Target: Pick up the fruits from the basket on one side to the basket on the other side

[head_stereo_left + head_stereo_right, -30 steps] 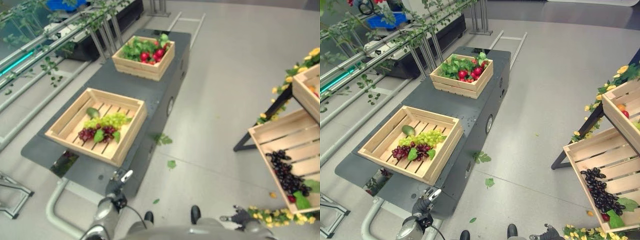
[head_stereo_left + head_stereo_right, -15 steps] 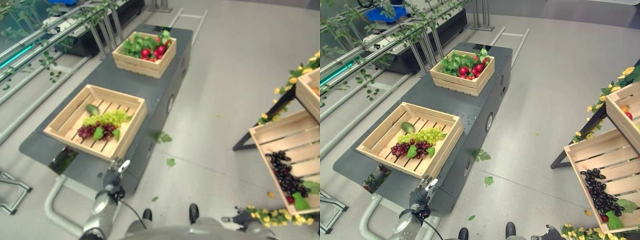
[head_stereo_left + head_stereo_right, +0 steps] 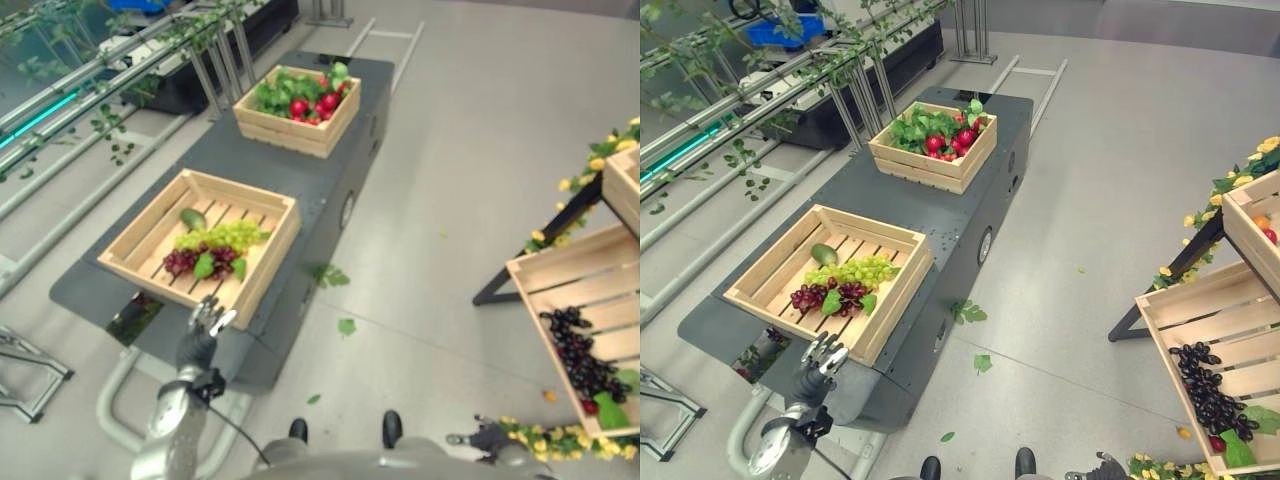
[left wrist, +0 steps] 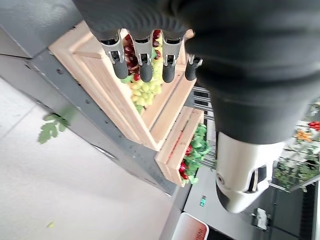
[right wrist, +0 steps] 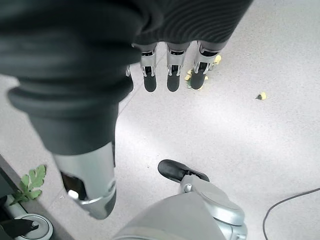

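Left hand (image 3: 203,322), fingers relaxed and empty, has risen to the near pale slatted wooden crate (image 3: 268,262) of grapes (image 3: 215,238), ready to pick

near crate (image 3: 258,283) wall between left hand (image 3: 203,325) and grapes (image 3: 205,250), open from above

Silver fingers (image 4: 144,59) (dark-tipped) under dark ribbed covers, silver-grey arms.
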